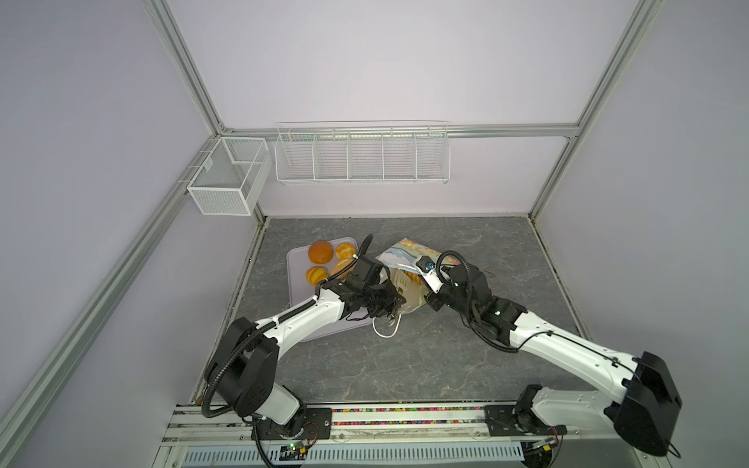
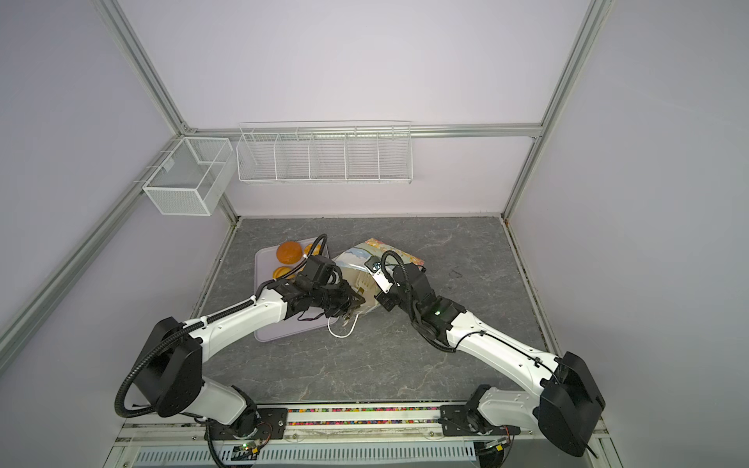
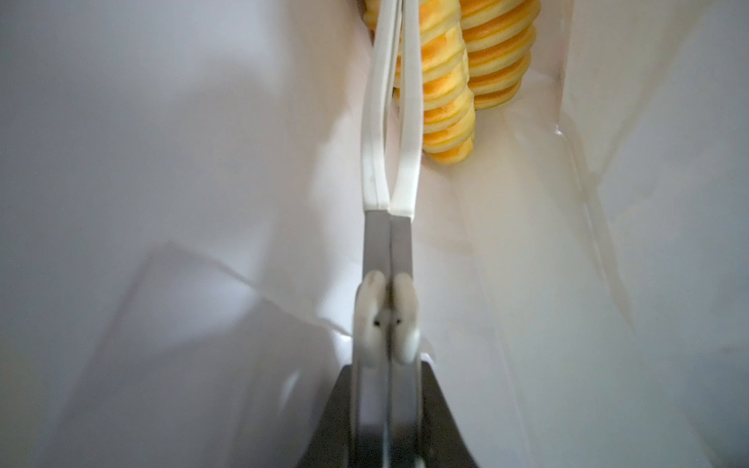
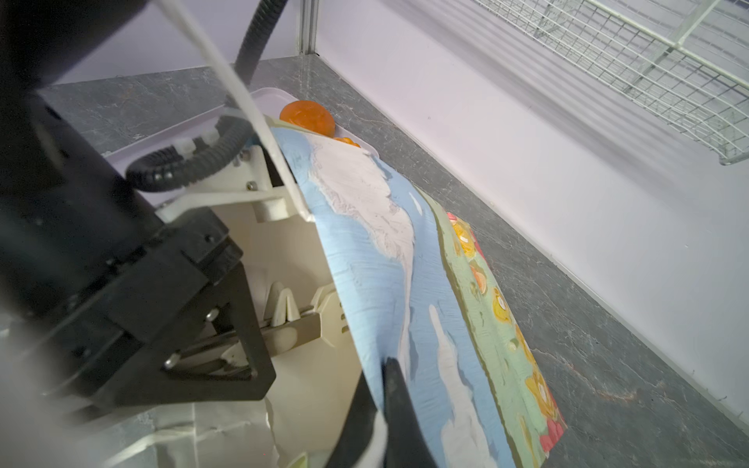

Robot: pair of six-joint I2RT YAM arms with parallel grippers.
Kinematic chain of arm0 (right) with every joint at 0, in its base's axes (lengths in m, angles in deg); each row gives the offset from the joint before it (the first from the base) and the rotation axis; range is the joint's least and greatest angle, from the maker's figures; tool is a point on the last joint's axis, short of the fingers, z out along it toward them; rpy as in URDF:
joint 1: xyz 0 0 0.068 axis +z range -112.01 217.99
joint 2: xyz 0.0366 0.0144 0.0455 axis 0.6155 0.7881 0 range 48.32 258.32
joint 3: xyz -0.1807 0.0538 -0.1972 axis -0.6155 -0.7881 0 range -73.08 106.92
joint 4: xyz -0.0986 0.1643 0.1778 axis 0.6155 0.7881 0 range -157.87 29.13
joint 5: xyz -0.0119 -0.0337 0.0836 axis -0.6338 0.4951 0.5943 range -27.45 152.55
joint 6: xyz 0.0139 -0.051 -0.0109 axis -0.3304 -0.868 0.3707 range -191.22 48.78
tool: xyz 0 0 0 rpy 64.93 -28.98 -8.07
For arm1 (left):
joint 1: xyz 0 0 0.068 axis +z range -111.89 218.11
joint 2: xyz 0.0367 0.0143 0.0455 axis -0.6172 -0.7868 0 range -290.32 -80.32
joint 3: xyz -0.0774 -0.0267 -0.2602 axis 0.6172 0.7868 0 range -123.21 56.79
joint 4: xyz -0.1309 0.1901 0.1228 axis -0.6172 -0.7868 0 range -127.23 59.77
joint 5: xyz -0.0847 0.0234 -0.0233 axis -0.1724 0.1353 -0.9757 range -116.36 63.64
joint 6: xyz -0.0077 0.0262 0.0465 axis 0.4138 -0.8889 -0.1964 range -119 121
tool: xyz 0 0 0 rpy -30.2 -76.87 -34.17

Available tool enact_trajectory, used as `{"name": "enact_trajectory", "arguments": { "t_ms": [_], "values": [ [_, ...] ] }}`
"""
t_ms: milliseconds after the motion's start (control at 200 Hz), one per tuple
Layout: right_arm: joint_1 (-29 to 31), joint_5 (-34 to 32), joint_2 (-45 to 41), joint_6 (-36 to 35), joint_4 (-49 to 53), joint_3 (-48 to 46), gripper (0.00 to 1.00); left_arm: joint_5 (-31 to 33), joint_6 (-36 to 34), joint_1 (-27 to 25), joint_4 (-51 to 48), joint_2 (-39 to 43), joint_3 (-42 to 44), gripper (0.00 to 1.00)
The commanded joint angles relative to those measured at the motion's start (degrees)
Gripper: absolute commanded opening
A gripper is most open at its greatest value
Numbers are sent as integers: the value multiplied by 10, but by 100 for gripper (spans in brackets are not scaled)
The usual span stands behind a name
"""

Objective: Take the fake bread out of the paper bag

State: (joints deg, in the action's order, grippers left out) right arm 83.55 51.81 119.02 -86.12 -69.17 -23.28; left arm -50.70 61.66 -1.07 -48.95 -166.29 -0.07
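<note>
While four breads (image 1: 320, 252) lie on the tray (image 1: 300, 324) at left, the left hand (image 3: 395, 40) sits inside the bag (image 1: 409, 247) on the tabletop (image 1: 405, 364), closed, alongside two ridged rolls (image 3: 498, 52). The right hand (image 4: 385, 389), closed, pinches the bag's rim.

No readable text (any view)

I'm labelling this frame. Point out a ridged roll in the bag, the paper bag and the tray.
ridged roll (image 3: 446, 101): left wrist view, its ridged middle.
paper bag (image 4: 385, 283): right wrist view, printed blue outer side.
tray (image 1: 297, 291): a top view, bare left part.
</note>
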Motion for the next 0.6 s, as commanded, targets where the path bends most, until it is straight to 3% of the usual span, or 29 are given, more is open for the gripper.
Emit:
{"name": "enact_trajectory", "arguments": {
  "t_ms": [0,140,375,595],
  "values": [
    [-3,16,-8,-34,13,-9,7,-15,-10,15,24,24,7,12],
    [-4,33,-4,-44,11,-4,7,-46,-11,18,39,18,1,27],
    [-4,50,6,-53,13,2,7,-66,-22,18,41,6,-19,31],
    [-4,10,35,-41,39,59,7,-46,-52,18,8,12,-40,33]
  ]
}}
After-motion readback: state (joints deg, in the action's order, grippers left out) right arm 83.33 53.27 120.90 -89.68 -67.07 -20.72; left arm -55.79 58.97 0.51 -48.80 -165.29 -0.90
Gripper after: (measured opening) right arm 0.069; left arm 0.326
